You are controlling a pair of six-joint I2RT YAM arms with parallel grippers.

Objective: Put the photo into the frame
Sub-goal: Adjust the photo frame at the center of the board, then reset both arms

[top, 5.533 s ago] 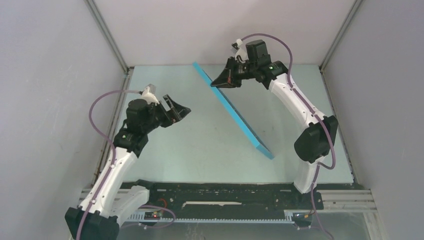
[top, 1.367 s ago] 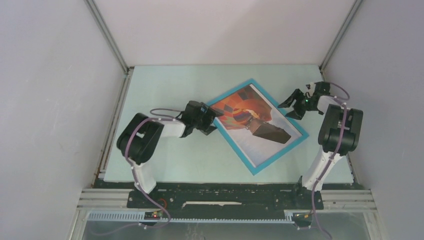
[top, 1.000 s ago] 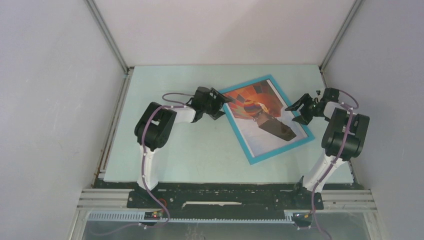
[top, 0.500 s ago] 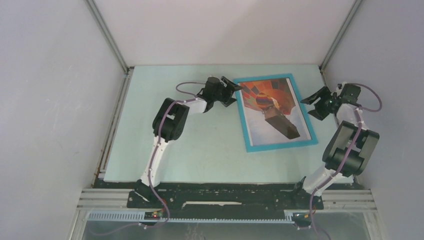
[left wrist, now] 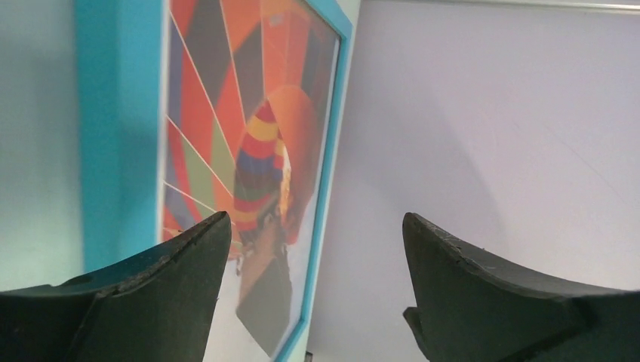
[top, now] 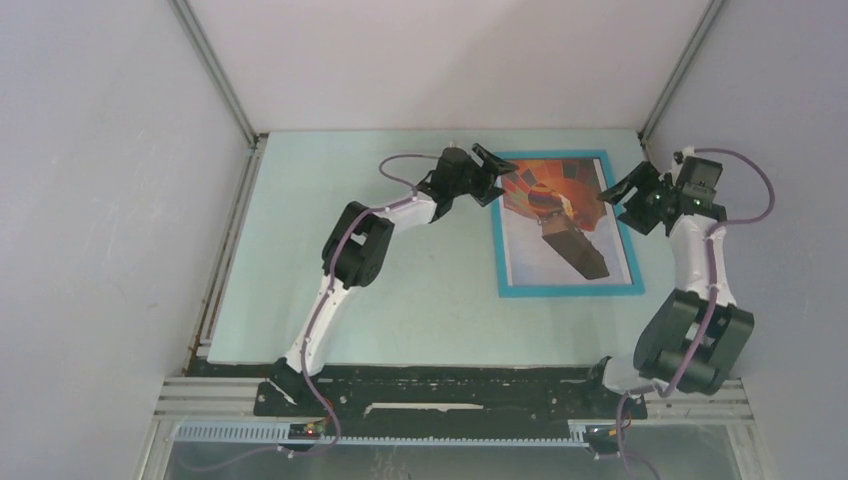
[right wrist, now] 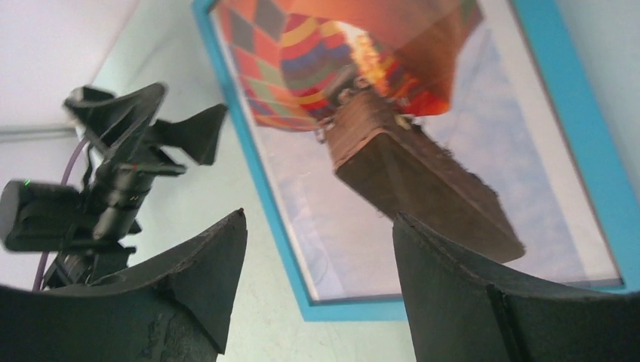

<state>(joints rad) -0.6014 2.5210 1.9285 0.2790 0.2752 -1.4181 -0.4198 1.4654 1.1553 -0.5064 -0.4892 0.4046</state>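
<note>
The frame, turquoise-blue, lies flat at the back right of the pale green table. The photo of the orange-red balloon sits inside it, face up. My left gripper is open at the frame's upper left corner, nothing between its fingers. My right gripper is open beside the frame's right edge, also empty. The left wrist view shows the frame and photo beyond the left gripper. In the right wrist view, the right gripper hovers over the frame and photo.
Grey enclosure walls stand close on the left, right and back, with metal posts at the back corners. A black rail runs along the near table edge. The left gripper shows in the right wrist view.
The frame with the photo in it has turned and slid toward the back right and now lies square to the table. Both arms followed it toward the right, grippers open.
</note>
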